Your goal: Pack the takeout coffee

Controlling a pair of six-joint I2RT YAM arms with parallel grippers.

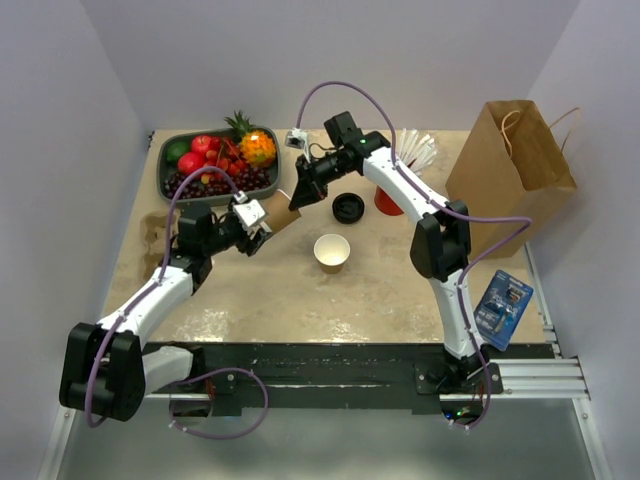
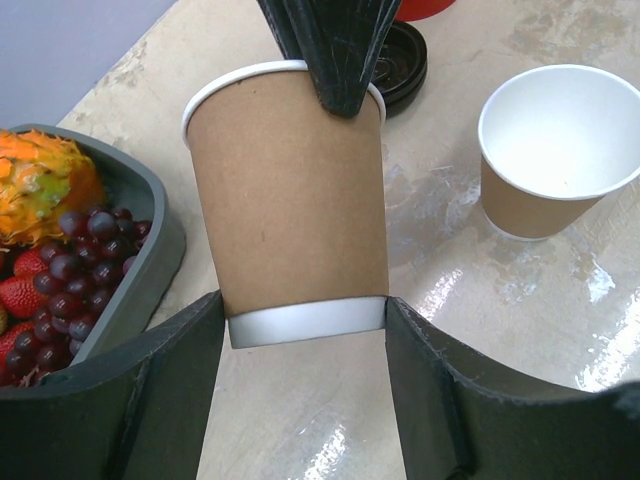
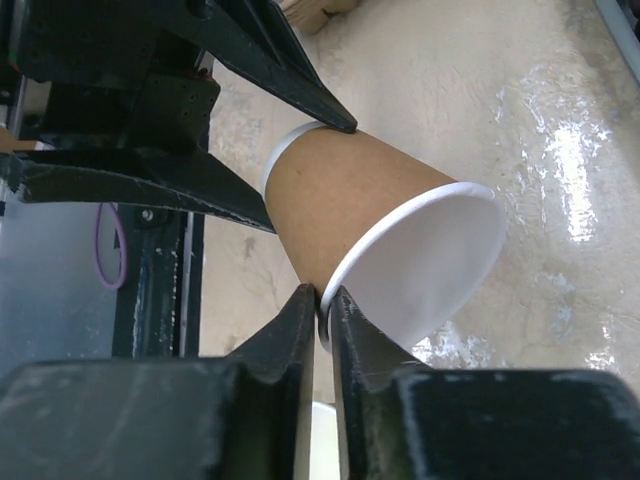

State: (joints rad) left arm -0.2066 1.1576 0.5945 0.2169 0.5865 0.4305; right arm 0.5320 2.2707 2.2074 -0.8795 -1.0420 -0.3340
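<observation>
The left gripper (image 2: 305,318) is clamped on a brown cup's (image 2: 290,190) base; the right gripper (image 3: 325,300) pinches its rim. The coffee cup (image 1: 332,252) stands unlidded on the table (image 1: 300,300), its lid (image 1: 348,207) near; one grip should release before the other pulls, or the paper may crush.

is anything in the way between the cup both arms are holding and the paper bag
Yes. Between the cup and the bag lie the black lid and the red cup with straws, and the right arm crosses there too. Lifted over them, the way looks open.
</observation>
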